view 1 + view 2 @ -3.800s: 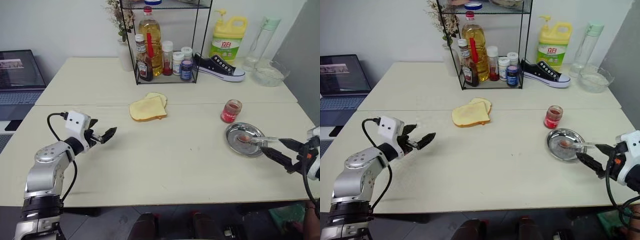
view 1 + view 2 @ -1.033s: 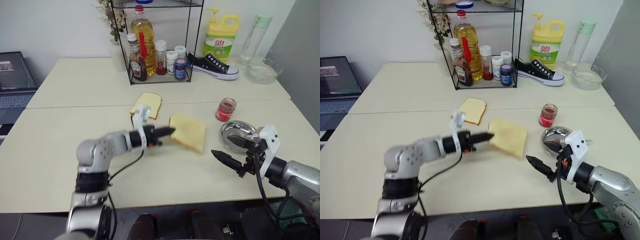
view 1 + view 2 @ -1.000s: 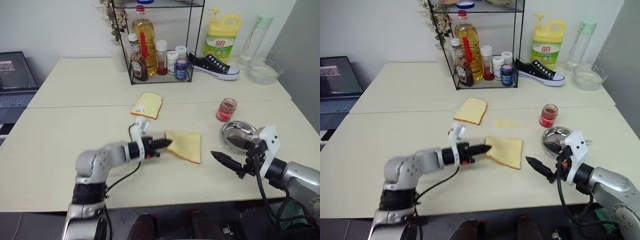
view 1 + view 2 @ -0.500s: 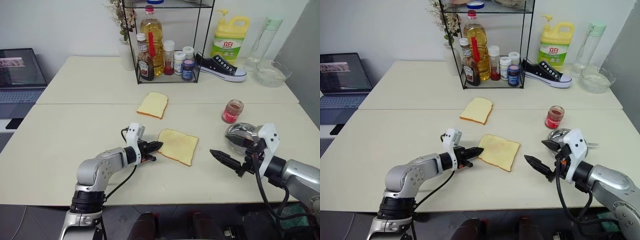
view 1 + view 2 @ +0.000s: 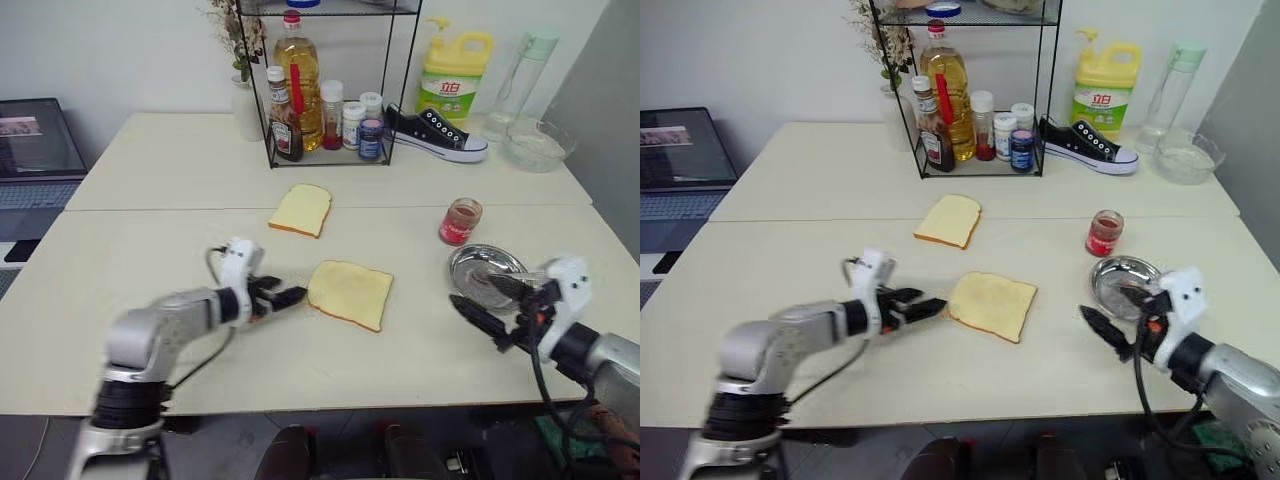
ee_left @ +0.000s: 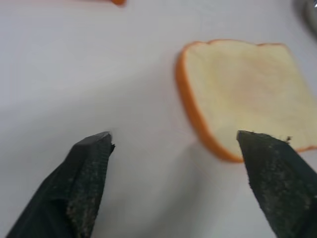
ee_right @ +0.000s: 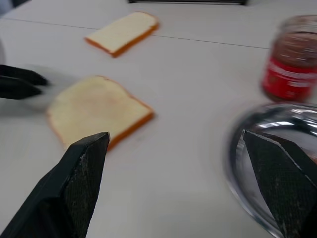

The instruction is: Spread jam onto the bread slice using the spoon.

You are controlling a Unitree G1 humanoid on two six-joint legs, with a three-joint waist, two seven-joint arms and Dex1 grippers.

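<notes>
Bread slice lies flat on the counter; left pincer just beside it, fingers apart; right pincer apart, empty

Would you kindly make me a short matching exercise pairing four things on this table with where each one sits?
Things:
1. bread slice
2. second bread slice
3. jam jar
4. black sneaker

Places:
A. just behind the round steel dish
B. far side, right of the wire rack
C. lying flat just ahead of the open left gripper
D. mid-table, in front of the wire rack

Pairs: 1-C, 2-D, 3-A, 4-B
</notes>
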